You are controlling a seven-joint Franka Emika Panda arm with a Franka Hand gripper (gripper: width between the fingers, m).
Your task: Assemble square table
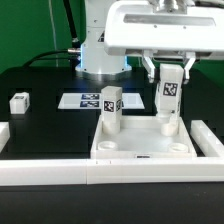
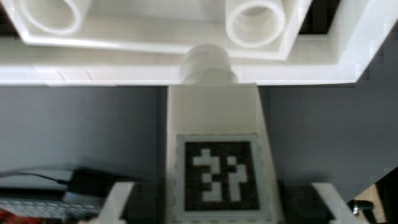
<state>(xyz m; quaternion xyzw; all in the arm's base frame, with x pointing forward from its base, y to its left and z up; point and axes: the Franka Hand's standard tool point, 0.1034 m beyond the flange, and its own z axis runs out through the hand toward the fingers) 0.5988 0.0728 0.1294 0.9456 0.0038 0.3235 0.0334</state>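
Note:
The square table top point(image 1: 140, 146) is a white tray with a raised rim, lying near the front. One white tagged leg point(image 1: 110, 108) stands upright on its far corner at the exterior view's left. My gripper point(image 1: 170, 85) hangs near the top's front edge, towards the right, shut on a second tagged leg point(image 1: 170, 98) held at a tilt. That leg's lower end is still in the air above the top. In the wrist view this leg point(image 2: 217, 130) runs from between my fingers point(image 2: 118, 203) towards the top point(image 2: 125, 58), ending beside a round socket point(image 2: 263, 22). A third leg point(image 1: 19, 101) lies far left on the black table.
The marker board point(image 1: 88, 99) lies flat behind the top. Long white rails border the work area at the front point(image 1: 45, 172), at the exterior view's left point(image 1: 4, 134) and right point(image 1: 210, 140). The arm's white base point(image 1: 100, 45) stands at the back.

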